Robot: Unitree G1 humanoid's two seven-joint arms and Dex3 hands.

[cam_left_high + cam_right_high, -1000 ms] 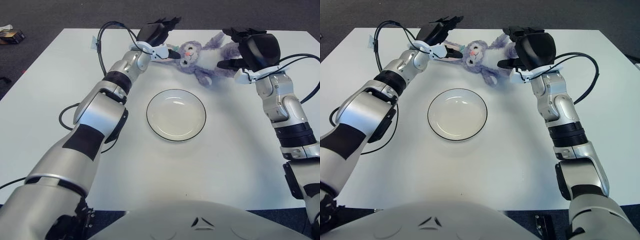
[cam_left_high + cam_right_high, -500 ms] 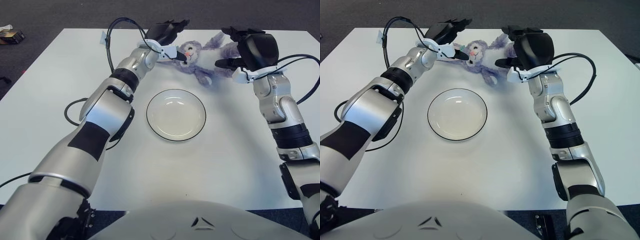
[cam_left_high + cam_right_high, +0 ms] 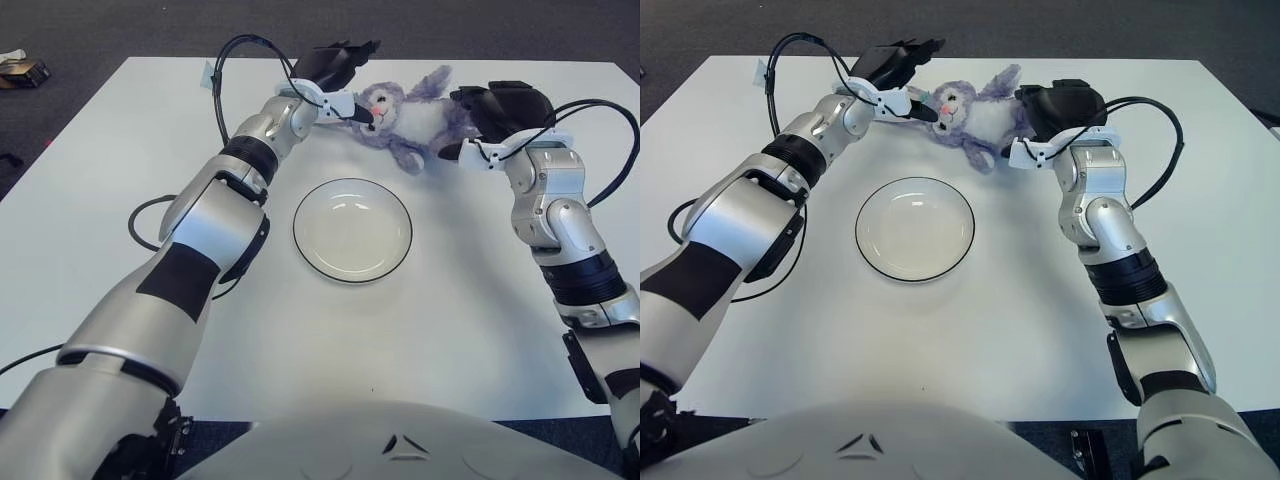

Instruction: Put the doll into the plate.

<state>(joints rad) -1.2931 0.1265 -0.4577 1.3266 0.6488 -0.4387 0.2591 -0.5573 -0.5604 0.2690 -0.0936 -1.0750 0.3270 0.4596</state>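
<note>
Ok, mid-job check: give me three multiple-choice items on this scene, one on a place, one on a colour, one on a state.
1. Where does the purple plush doll lie?
A. in the plate
B. on the table beyond the plate
C. on the floor

2. What colour is the rim of the round white plate?
A. black
B. red
C. gold

3. What does the plate hold?
A. the doll
B. a cable
C. nothing

Answers:
1 B: the doll lies on the white table at its far edge, between the left hand at its head and the right hand at its body.
2 A: a thin black line rings the plate.
3 C: its surface shows bare.
</note>
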